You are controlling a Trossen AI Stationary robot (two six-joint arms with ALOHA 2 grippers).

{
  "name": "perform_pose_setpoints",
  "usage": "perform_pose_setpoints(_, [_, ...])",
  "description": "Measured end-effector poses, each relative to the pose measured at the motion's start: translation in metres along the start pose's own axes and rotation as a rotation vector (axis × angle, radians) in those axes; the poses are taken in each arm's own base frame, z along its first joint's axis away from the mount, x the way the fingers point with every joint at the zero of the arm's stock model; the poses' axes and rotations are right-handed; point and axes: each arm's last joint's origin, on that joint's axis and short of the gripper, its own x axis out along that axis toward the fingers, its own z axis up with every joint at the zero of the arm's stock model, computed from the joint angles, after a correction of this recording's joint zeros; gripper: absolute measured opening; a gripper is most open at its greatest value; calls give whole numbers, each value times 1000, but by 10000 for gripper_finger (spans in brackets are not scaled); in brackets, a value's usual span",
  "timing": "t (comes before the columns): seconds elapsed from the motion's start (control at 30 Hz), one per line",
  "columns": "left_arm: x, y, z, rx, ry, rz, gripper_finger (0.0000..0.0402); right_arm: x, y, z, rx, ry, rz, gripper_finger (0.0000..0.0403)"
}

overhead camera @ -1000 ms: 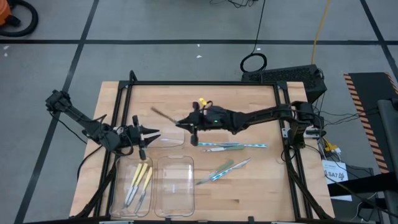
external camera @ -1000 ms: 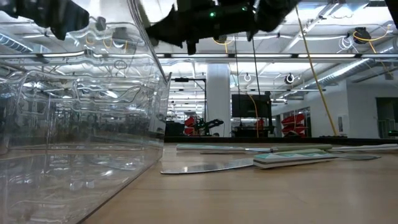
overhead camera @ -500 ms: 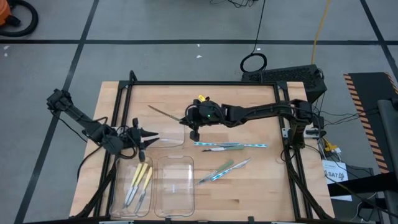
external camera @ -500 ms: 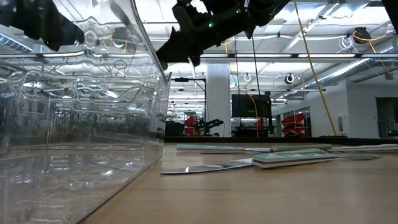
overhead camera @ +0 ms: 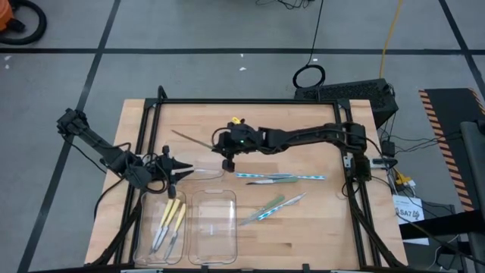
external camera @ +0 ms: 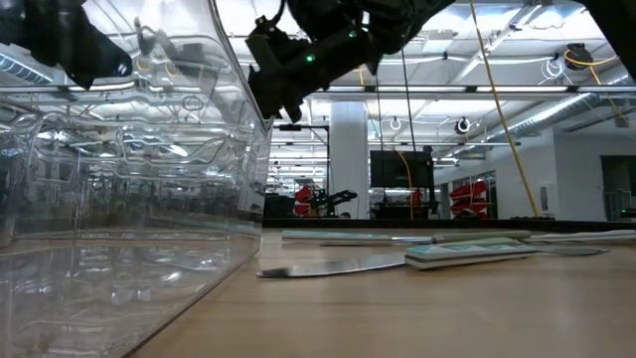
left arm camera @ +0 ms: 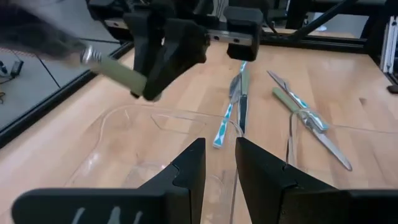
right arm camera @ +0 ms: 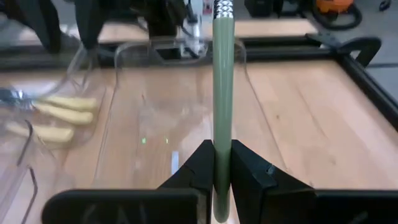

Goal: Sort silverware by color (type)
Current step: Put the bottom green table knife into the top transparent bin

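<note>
My right gripper hangs over the table's middle, shut on a pale green-handled utensil. The utensil's metal end points to the far left. My left gripper waits, slightly open, at the far edge of the clear trays. Yellow-handled utensils lie flat in the left tray. Light blue and green utensils lie flat on the wood, one group right of centre and another nearer. My right gripper pinches the utensil's pale green handle between its two fingers. The handle runs out past the fingertips, and its metal end is farthest from them. The utensil is lifted clear of the table and trays, as the left wrist view shows at the handle.
A third clear tray lies just below my right gripper, between the two arms. A black frame borders the table's far edge and sides. Bare wood lies on the far half of the table.
My right gripper has carried the green-handled utensil toward the table's left edge, staying shut on it and clear of the table. The left arm has lowered slightly.
</note>
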Motion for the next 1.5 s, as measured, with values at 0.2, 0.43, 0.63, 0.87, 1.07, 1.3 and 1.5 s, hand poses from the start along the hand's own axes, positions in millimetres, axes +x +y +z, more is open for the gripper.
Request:
perform_pose_setpoints(0.2, [-3,-1,5,-15,17,-7,97,-2,-4,14,-18,87,-5,29])
perform_pose_setpoints(0.43, [-4,-2,4,-15,26,-27,97,2,-13,10,37,105,-4,30])
perform_pose_setpoints(0.63, [-4,-1,3,-16,33,-21,97,16,-12,-5,41,153,3,31])
perform_pose_setpoints(0.87, [-4,-1,3,-9,34,-20,97,28,-12,-18,37,173,2,31])
perform_pose_setpoints(1.07, [-4,-1,3,-2,34,-20,97,28,-12,-18,13,171,2,31])
perform_pose_setpoints(1.3, [-4,-1,3,8,34,-19,97,28,-12,-19,7,180,4,45])
perform_pose_setpoints(1.5, [-4,-1,3,8,33,-19,97,28,-9,-20,-15,191,12,43])
